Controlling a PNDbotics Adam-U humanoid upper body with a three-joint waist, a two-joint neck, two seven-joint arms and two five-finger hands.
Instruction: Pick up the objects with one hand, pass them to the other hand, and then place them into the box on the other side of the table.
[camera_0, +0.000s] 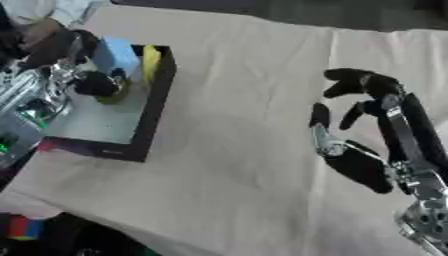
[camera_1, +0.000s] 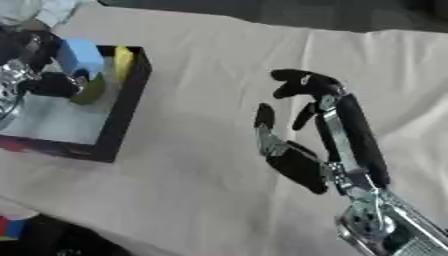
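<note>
A black-walled box (camera_0: 156, 95) with a pale floor stands at the table's left. My left hand (camera_0: 94, 83) reaches into it from the upper left, right beside a light blue block (camera_0: 115, 56). A yellow piece (camera_0: 152, 61) leans on the box's far right wall. A green piece (camera_0: 116, 94) shows just under the hand. Whether the hand holds the blue block is hidden. My right hand (camera_1: 302, 167) hovers over the cloth at the right, palm facing left, fingers relaxed and spread, holding nothing.
A beige cloth (camera_0: 236, 150) covers the table; its front edge runs diagonally across the lower left. A red and blue thing (camera_0: 24, 227) lies below that edge. My left arm's silver parts (camera_0: 26, 105) fill the left border.
</note>
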